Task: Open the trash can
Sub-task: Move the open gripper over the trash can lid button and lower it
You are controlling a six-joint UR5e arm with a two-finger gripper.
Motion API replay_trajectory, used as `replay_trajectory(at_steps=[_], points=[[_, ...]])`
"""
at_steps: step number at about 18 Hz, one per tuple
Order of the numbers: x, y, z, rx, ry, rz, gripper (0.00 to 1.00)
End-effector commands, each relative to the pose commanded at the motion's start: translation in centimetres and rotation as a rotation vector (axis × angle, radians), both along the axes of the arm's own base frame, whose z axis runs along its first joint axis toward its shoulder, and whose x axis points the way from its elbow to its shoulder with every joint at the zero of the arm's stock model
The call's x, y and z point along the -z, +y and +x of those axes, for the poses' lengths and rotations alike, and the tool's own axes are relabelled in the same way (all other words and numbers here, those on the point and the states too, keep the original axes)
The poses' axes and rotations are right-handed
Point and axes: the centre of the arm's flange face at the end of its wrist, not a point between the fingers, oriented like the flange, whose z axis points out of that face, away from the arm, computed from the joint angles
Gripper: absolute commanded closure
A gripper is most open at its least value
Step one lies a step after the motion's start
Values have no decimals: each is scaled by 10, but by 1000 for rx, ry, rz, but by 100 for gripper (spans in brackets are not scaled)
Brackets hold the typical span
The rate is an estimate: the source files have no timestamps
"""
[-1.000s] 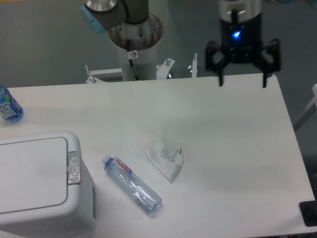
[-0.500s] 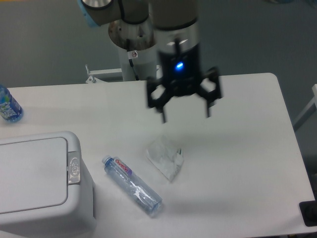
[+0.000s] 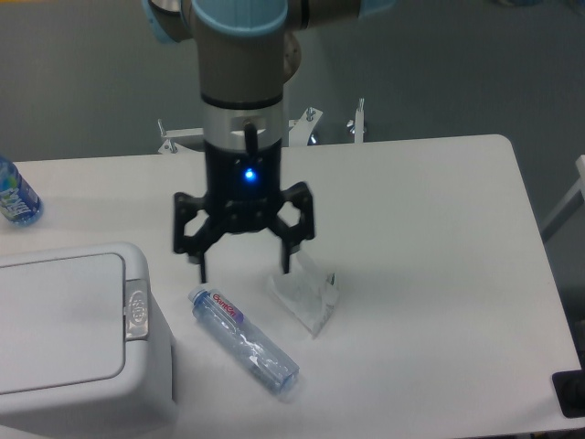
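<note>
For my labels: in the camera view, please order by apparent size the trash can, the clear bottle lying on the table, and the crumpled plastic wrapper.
1. trash can, by far the largest
2. clear bottle
3. crumpled plastic wrapper, partly hidden behind the gripper, so only roughly ranked

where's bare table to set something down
Free: the white table's right half, beyond the crumpled clear plastic wrapper, and the back-left strip behind the light-grey trash can. Crowded: the middle, where the open gripper hangs over the clear water bottle.
</note>
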Motion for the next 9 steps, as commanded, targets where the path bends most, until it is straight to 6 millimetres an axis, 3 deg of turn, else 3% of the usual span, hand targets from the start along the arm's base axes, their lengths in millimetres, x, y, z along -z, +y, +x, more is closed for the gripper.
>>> replay_trajectory(at_steps=[9], points=[[16,14,12,28,-17,-20,0]])
